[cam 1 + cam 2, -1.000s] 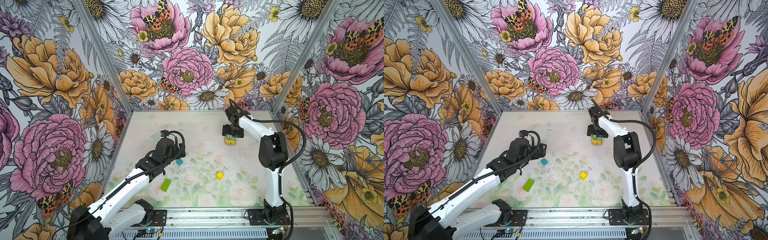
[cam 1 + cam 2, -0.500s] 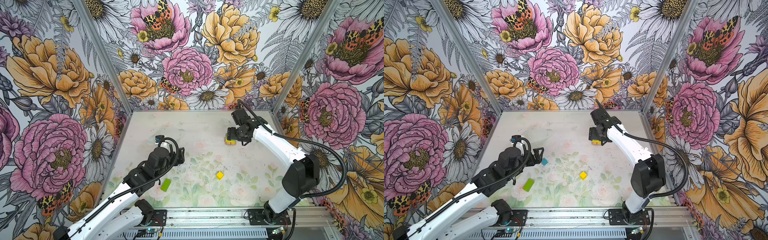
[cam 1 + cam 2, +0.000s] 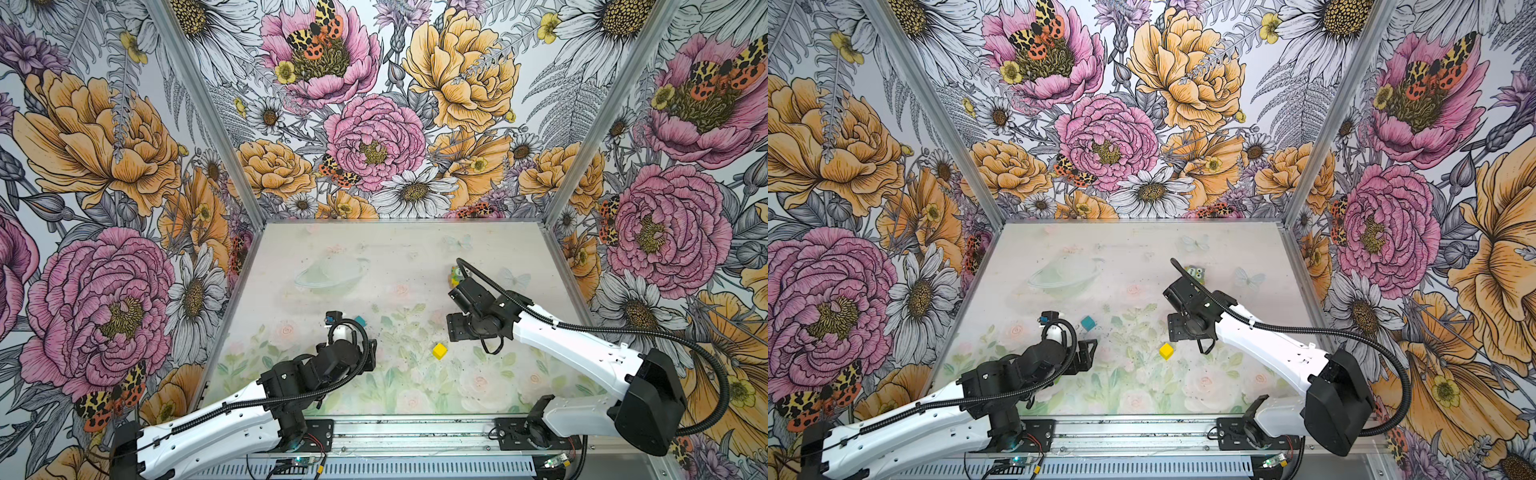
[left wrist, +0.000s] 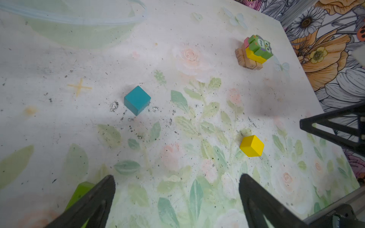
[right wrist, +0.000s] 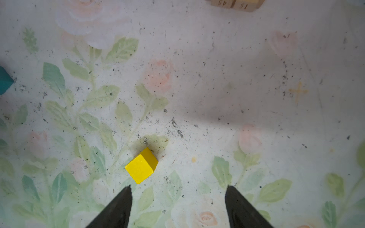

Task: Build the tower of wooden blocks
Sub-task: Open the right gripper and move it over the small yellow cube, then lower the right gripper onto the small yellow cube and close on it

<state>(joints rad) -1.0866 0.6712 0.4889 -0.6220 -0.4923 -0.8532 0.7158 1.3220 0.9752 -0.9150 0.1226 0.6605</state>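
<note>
The tower (image 4: 253,52) stands at the back right: tan bars below, then a yellow and a pink block, with the green owl block (image 3: 1196,273) on top. In a top view the right arm partly hides the tower (image 3: 454,277). A loose yellow cube (image 3: 439,351) (image 5: 141,165) lies mid-table, just ahead of my right gripper (image 5: 178,187), which is open and empty. A teal cube (image 3: 1088,323) (image 4: 136,100) lies to the left. My left gripper (image 4: 176,177) is open and empty. A lime-green block (image 4: 79,192) peeks out beside one of its fingers.
Floral walls enclose the table (image 3: 374,257) on three sides. A metal rail (image 3: 415,432) with both arm bases runs along the front edge. A faint printed bowl shape (image 3: 328,276) marks the table's back left.
My right gripper has pulled back from the tower toward the front, leaving the owl block on top, and its jaws have narrowed a little. My left arm has drawn back over the lime-green block.
</note>
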